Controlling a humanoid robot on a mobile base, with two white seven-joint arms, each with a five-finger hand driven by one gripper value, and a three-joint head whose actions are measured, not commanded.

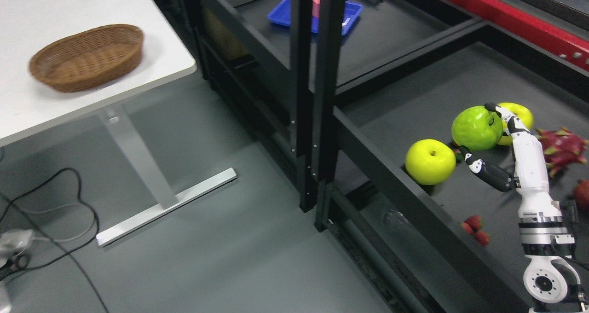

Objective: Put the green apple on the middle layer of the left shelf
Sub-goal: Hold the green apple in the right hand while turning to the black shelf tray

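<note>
I have the right robot hand (483, 136) wrapped on the green apple (476, 128): one finger curls over its top right side and the thumb sits under its lower edge, so the fruit is clamped between them. The apple looks lifted just clear of the dark shelf board (414, 92), near the board's front edge, with a yellow-green apple (430, 161) just beside it toward the front and another yellow one (522, 115) partly hidden behind the fingers. I judge the pick is done and the carry is in hand. Next I need to swing the arm left past the black upright post (317, 96) to the left shelf's middle layer without clipping it. The apple is glossy, deep green, round, with a dimpled top; it may slip.
</note>
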